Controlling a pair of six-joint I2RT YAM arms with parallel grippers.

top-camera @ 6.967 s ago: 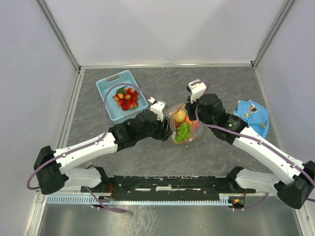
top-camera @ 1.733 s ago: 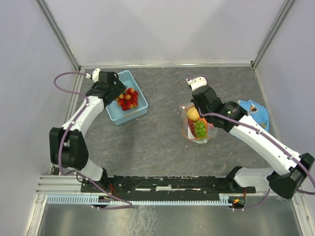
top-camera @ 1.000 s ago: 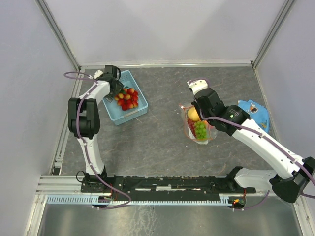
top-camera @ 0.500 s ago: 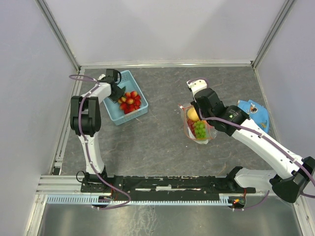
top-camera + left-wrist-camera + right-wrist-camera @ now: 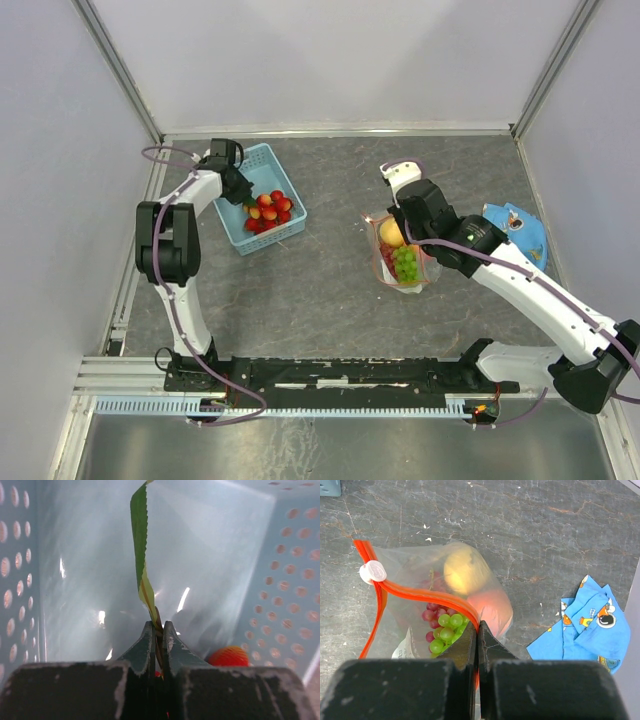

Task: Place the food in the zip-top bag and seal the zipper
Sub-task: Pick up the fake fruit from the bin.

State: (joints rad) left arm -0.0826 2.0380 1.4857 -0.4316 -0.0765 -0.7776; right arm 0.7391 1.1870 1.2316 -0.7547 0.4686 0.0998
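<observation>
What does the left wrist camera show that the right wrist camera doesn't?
Left wrist only: the left gripper pinching a green leaf inside the light blue basket, one lychee nearby. Right wrist only: the right gripper clamped on the zipper of the zip-top bag holding grapes, plus a blue cloth. Shared: each gripper shut on something thin.

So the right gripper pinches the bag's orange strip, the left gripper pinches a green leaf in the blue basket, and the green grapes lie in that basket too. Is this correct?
Not quite: the green grapes lie inside the zip-top bag, not the basket, as the right wrist view shows. The right gripper does pinch the zipper, and the left gripper a green leaf in the basket.
</observation>
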